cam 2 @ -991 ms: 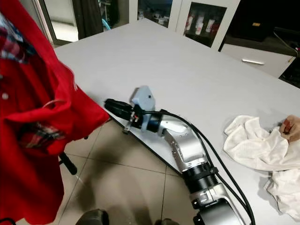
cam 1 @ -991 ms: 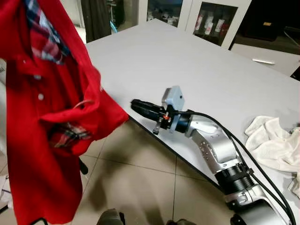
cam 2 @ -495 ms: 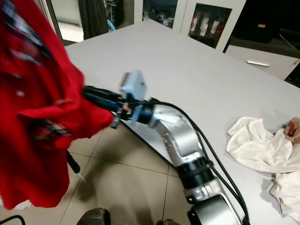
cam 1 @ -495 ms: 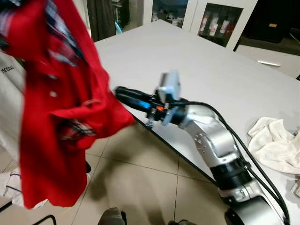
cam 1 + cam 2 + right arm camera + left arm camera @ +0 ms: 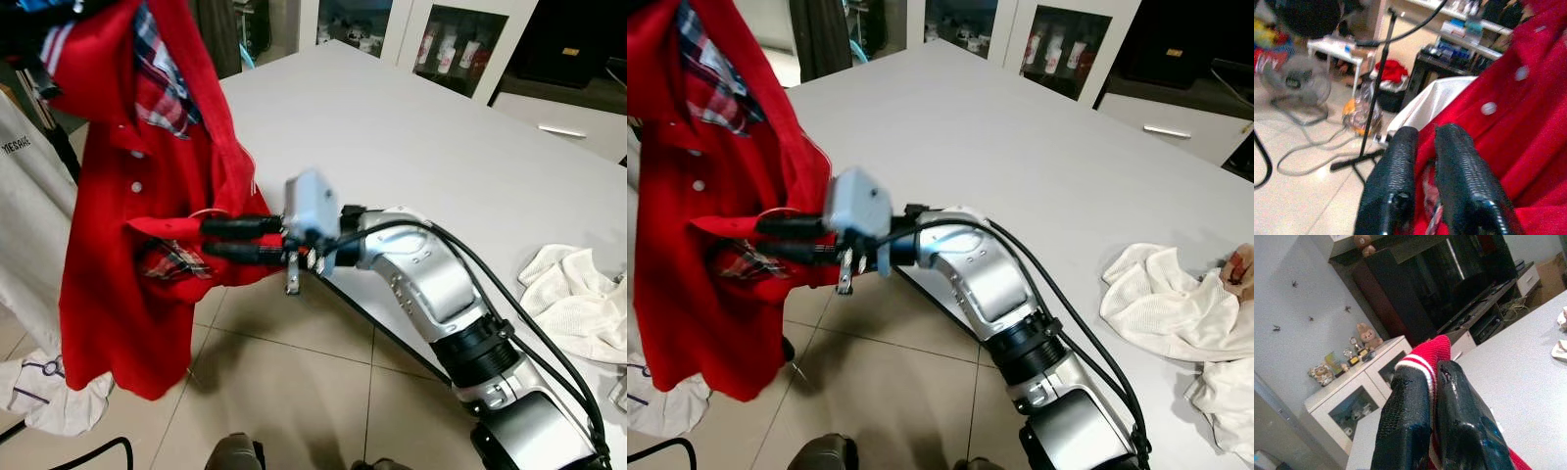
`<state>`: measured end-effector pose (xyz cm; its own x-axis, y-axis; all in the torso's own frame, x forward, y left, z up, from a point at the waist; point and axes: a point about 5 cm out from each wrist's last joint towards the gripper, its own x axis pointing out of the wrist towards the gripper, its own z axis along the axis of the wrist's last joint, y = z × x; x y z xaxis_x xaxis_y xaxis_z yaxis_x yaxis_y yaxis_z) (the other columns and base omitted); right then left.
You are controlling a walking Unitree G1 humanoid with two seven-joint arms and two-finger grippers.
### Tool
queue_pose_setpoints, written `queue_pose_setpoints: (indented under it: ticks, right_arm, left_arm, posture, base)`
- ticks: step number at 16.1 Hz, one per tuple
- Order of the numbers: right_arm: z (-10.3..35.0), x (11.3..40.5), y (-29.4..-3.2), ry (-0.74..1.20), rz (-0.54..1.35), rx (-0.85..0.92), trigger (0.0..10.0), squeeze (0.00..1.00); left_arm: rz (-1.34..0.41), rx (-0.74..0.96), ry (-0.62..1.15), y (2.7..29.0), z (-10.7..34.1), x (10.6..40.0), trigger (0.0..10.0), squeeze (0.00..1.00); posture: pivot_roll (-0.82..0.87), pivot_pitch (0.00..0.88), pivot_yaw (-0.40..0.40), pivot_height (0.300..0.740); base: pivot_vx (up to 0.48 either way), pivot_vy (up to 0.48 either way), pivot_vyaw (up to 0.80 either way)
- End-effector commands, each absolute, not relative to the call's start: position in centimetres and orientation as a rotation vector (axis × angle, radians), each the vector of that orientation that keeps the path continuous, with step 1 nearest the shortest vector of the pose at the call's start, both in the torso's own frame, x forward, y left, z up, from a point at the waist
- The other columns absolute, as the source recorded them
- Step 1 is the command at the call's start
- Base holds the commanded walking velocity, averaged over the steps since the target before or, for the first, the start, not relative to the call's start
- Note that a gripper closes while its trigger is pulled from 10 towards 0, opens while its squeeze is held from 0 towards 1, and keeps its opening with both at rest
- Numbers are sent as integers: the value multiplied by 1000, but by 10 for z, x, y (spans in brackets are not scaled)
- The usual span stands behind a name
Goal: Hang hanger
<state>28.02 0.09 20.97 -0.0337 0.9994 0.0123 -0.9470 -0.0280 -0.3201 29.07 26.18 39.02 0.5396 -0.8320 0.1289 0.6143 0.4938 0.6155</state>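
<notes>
Two grippers on the shirt
Your left gripper (image 5: 1432,382) clamps the shirt (image 5: 127,206) up top; your right gripper (image 5: 211,240), fingers slightly apart, reaches left into its middle.

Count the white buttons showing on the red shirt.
2: an upper button and a lower button on the red shirt front. Folds may hide more.

Hanger hidden inside red shirt (image 5: 127,196), whose top is cut off by the frame edge. Right gripper (image 5: 204,240) fingertips visible against shirt front. Right wrist view blurred.
</notes>
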Motion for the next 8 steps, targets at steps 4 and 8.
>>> queue_pose_setpoints:
  ticks: [4,8]
  right_arm:
    - [207,297,19,-259,1432,-436,10000,863]
    - [201,312,20,-199,1295,-525,10000,831]
  left_arm:
    - [-967,572,-513,241,398,290,10000,0]
    - [-1010,558,-512,228,384,286,10000,0]
  posture:
    - [144,36,10,740]
    - [142,35,7,740]
  base:
    - [0,0,0]
    - [0,0,0]
